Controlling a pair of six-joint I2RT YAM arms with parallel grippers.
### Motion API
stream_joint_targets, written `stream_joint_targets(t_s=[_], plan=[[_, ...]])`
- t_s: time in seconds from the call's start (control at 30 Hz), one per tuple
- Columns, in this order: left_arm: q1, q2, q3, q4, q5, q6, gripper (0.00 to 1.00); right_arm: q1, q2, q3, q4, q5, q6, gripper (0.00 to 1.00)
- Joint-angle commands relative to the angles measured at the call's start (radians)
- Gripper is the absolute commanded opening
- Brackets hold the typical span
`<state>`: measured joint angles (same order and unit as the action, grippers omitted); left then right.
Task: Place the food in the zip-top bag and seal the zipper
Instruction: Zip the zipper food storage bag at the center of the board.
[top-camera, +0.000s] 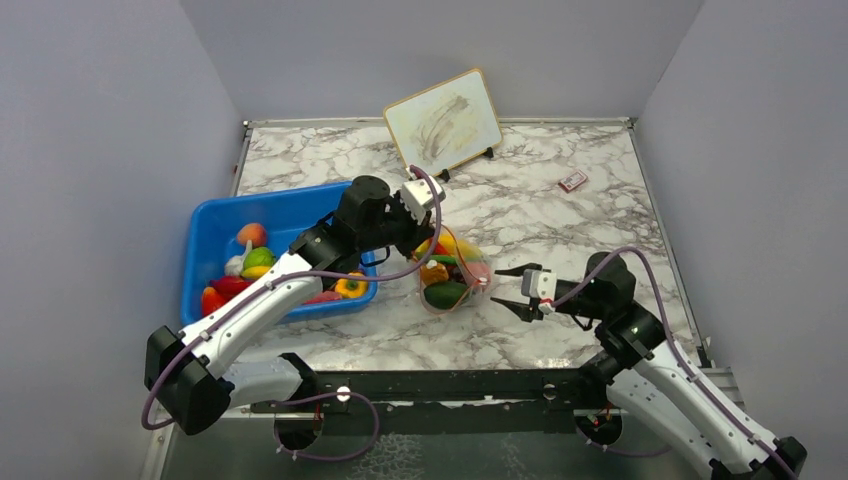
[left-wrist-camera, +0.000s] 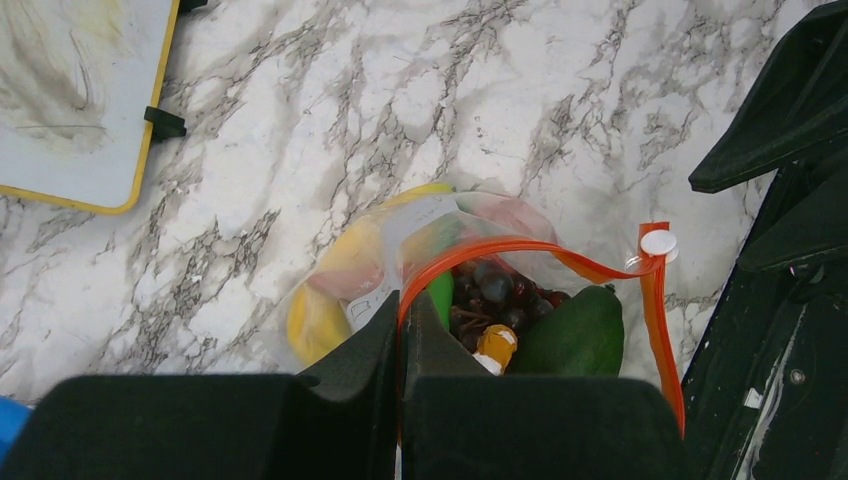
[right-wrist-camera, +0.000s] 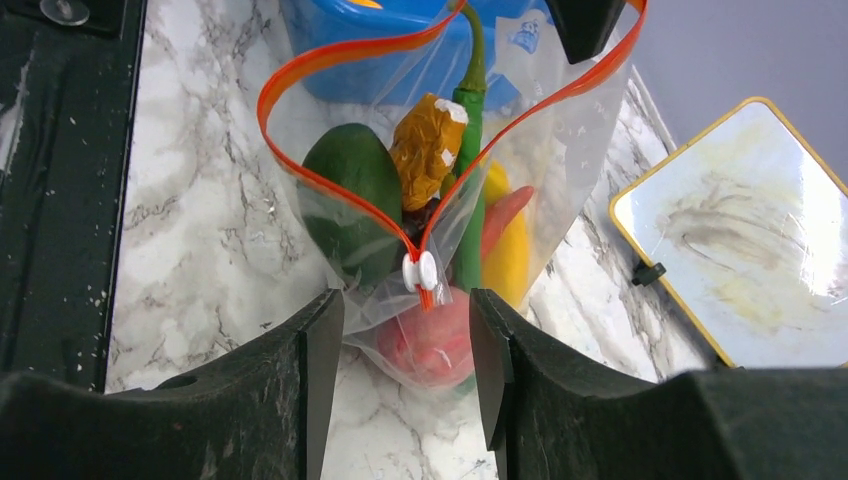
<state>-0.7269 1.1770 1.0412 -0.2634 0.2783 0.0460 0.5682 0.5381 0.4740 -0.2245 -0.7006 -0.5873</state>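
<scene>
The clear zip-top bag (top-camera: 452, 272) stands on the marble table, its mouth wide open. Inside is food: a green piece (left-wrist-camera: 575, 335), purple grapes (left-wrist-camera: 495, 290), an orange piece (right-wrist-camera: 425, 140), yellow banana (right-wrist-camera: 510, 255) and a red piece (right-wrist-camera: 440, 345). My left gripper (left-wrist-camera: 402, 310) is shut on the far end of the orange-red zipper (left-wrist-camera: 520, 245), holding the mouth up. My right gripper (right-wrist-camera: 405, 340) is open, its fingers just short of the bag, pointing at the white slider (right-wrist-camera: 420, 270) end; neither finger is pressing on it.
A blue bin (top-camera: 215, 225) left of the bag holds more toy food (top-camera: 255, 260). A yellow-framed whiteboard (top-camera: 443, 118) leans at the back, with a small red item (top-camera: 572, 181) to its right. Grey walls enclose the table on three sides.
</scene>
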Motion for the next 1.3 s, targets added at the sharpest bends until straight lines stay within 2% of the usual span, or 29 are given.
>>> stream_joint_targets(t_s=[0.0,0.5,0.87,1.0,1.1,1.2,1.27], plan=[[0.027,-0.026,-0.007,0.061,0.086,-0.034,0.00,0.002,0.033,0.004,0.017,-0.015,-0.069,0.49],[0.042,-0.039,-0.037,0.095,0.119,-0.051,0.00,0.002,0.195,-0.009,0.216,-0.044,-0.004,0.42],[0.046,-0.035,-0.038,0.103,0.130,-0.063,0.00,0.011,0.248,-0.011,0.234,-0.069,0.000,0.40],[0.046,-0.040,-0.044,0.108,0.124,-0.064,0.00,0.013,0.269,0.007,0.214,-0.058,0.002,0.27],[0.049,-0.042,-0.050,0.115,0.131,-0.067,0.00,0.013,0.281,0.019,0.199,-0.046,-0.011,0.22],[0.051,-0.037,-0.043,0.107,0.137,-0.064,0.00,0.013,0.284,0.032,0.197,-0.041,0.000,0.02],[0.052,-0.042,-0.033,0.091,0.133,-0.051,0.00,0.014,0.273,0.052,0.202,-0.002,0.062,0.01]])
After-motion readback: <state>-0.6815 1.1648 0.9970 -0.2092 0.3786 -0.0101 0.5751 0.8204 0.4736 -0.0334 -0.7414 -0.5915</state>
